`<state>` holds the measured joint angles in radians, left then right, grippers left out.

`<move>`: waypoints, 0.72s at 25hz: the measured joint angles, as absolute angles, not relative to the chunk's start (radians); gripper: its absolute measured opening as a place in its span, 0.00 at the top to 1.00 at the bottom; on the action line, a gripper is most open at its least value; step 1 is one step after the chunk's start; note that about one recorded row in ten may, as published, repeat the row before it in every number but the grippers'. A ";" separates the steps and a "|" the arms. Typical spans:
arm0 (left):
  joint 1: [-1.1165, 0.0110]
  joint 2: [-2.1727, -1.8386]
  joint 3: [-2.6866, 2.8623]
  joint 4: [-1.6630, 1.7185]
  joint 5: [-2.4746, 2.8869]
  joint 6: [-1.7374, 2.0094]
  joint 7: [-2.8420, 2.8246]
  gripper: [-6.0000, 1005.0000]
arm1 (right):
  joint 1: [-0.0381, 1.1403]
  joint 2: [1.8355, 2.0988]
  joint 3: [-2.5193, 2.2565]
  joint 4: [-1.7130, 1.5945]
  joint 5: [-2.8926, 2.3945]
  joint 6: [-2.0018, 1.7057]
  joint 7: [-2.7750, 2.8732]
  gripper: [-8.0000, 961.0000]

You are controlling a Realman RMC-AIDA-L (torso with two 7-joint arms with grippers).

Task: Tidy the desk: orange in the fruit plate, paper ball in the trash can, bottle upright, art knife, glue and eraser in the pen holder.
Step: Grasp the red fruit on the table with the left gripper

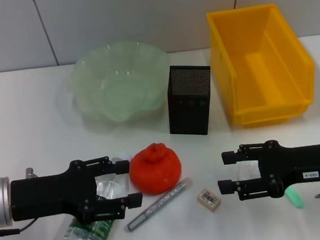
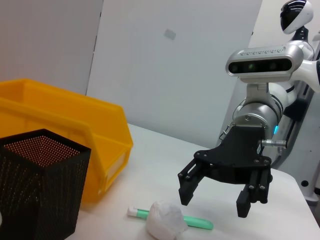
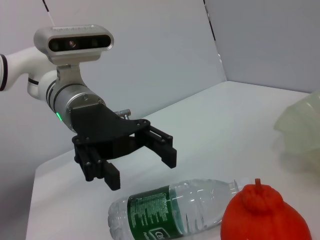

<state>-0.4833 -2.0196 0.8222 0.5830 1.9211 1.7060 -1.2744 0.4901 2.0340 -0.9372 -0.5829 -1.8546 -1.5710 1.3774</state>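
Note:
The bottle [image 1: 90, 233] lies on its side at the front left, under my open left gripper [image 1: 129, 184], which hovers above it in the right wrist view [image 3: 140, 167]. The orange [image 1: 155, 168] sits just right of that gripper. The art knife [image 1: 159, 204], the eraser [image 1: 209, 200] and the green glue stick [image 1: 295, 198] lie along the front. My open right gripper [image 1: 225, 172] is over the white paper ball [image 1: 245, 171], a little above it in the left wrist view [image 2: 215, 202]. The fruit plate [image 1: 88, 76], pen holder [image 1: 189, 100] and trash can [image 1: 299, 61] stand at the back.
The table's front edge is out of view below the bottle and the glue stick. The pen holder stands between the fruit plate and the trash can, with narrow gaps on both sides. A grey wall rises behind the table.

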 joint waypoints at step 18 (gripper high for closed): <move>-0.565 -2.066 0.814 0.575 1.924 1.483 -1.217 0.22 | 0.481 2.034 -0.937 -0.569 -1.855 -1.569 1.383 0.21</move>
<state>-0.5651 -2.0656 0.8144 0.5752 1.9245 1.4834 -1.2173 0.4807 2.0340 -0.9373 -0.5692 -1.8547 -1.5691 1.3833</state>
